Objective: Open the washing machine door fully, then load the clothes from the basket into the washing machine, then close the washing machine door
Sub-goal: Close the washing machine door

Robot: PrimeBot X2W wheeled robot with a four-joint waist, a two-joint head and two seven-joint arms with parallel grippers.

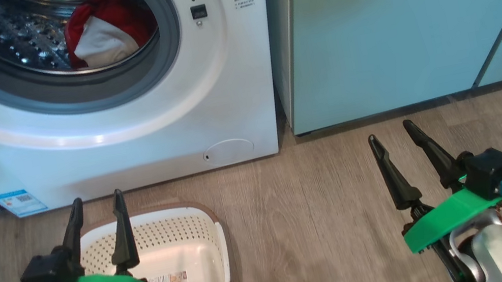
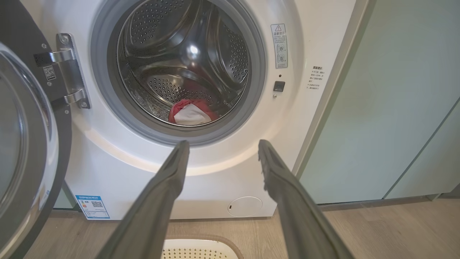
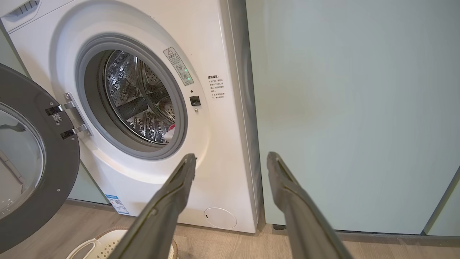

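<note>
Left gripper point(image 1: 97, 197) stood with its fingers spread wide and nothing between them. Right gripper point(image 1: 389, 130) was likewise wide and empty. The small cream-white perforated plastic basket point(image 1: 169, 233) with a brown rim lay directly beneath the left gripper, and no garment showed in it. The bright red and white clothes point(image 1: 108, 32) lay in the drum of the big white front-loading washing machine point(image 1: 128, 147), ahead of and above that gripper. The large round black-rimmed glass door point(image 3: 66, 172) hung open, off to the left of both grippers.

Judgement: loading appeared complete, and closing the door was the step in hand. The next move called for the left gripper to reach leftward past the door's free edge and push it rightward onto the latch.
</note>
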